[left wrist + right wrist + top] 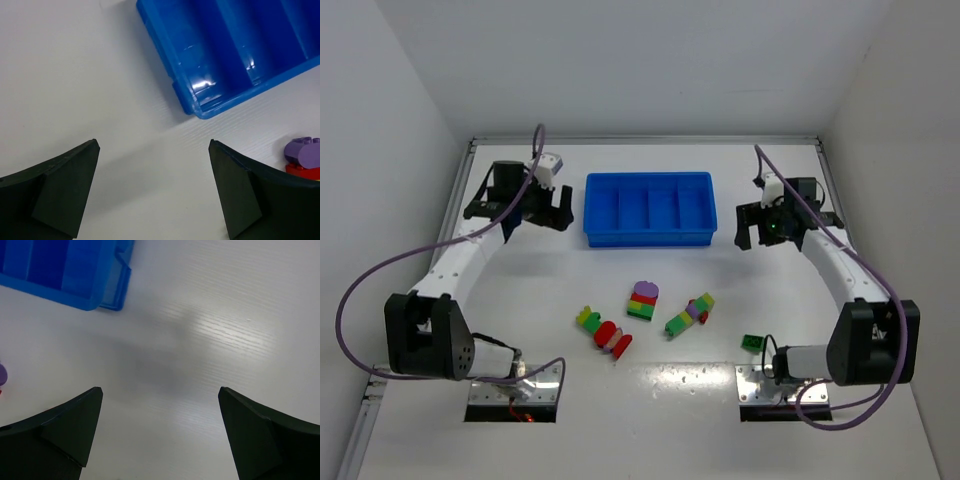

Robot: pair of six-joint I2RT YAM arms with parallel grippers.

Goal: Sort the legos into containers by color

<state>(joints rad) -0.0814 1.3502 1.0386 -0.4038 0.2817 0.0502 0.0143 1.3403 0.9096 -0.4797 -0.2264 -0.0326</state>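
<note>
Currently all legos [643, 300] lie on the table [525, 290], outside the tray's four compartments [633, 207].

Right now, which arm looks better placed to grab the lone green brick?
Probably the right. The green brick lies on that arm's side, near its base, and the right gripper hangs open. The left gripper is across the tray.

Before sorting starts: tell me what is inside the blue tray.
All four compartments of the blue tray show bare blue floor, no legos inside; they lie on the table. Only a strip behind the near wall is hidden.
</note>
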